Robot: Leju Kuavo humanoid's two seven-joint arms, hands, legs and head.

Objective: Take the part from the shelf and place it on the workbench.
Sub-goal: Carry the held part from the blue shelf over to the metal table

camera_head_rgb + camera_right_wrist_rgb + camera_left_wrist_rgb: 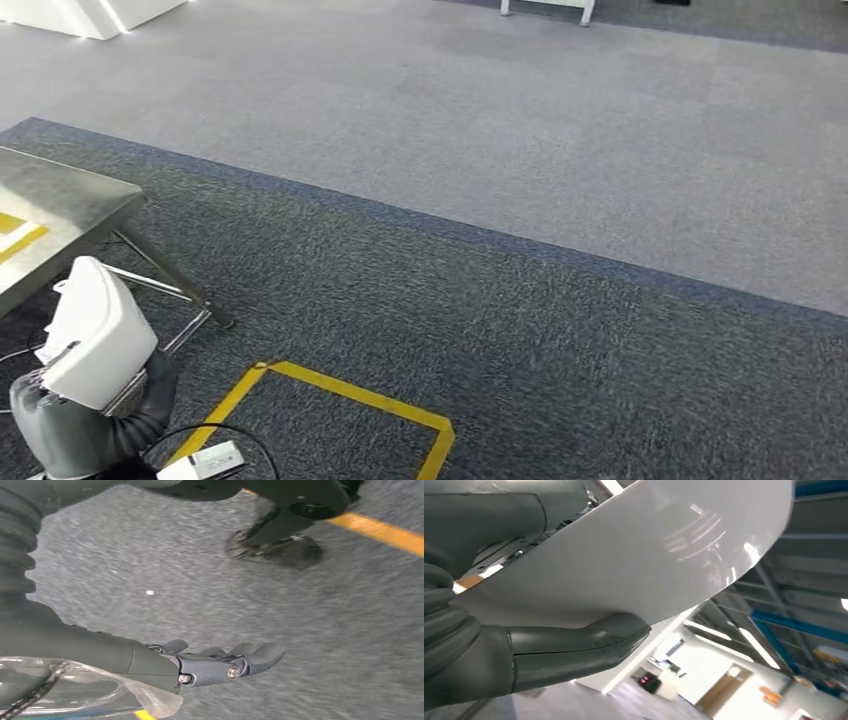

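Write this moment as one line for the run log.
left hand: holds glossy white curved plastic part | right hand: holds nothing, hangs over grey carpet | steel workbench: left

The left hand (549,650) is raised at the robot's lower left, its thick grey thumb pressed against the smooth, glossy white curved plastic part (95,330) that it grips. The right hand (210,662) hangs over the floor, holding nothing, its dark fingers (260,655) extended and slightly apart.
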